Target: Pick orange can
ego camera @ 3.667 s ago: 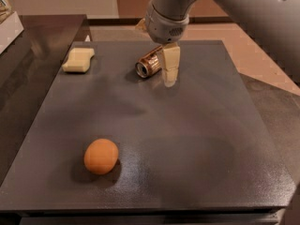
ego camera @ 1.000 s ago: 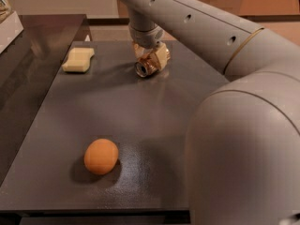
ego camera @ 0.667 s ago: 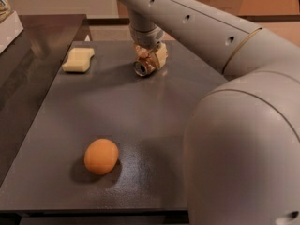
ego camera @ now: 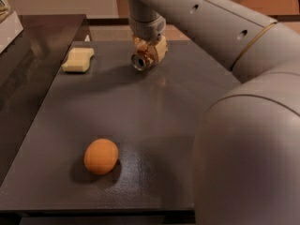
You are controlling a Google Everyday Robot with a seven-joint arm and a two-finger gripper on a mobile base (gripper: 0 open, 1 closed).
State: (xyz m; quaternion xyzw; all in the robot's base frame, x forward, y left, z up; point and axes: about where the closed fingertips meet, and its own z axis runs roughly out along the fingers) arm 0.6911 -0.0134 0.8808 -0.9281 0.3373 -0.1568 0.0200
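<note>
- Evidently, the gripper (ego camera: 149, 51) is hanging near the far edge of the bench (ego camera: 187, 93), its fingers (ego camera: 161, 48) pinching the orange can (ego camera: 140, 61).
- They are straddling its body, seemingly because it is lying sideways.

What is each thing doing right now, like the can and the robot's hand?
orange can: on its side, silver end towards the camera, clamped in the gripper.
gripper: at the far side of the table, shut on the can.
orange fruit: sitting loose near the front, untouched.
sponge: lying flat at the far left, untouched.
</note>
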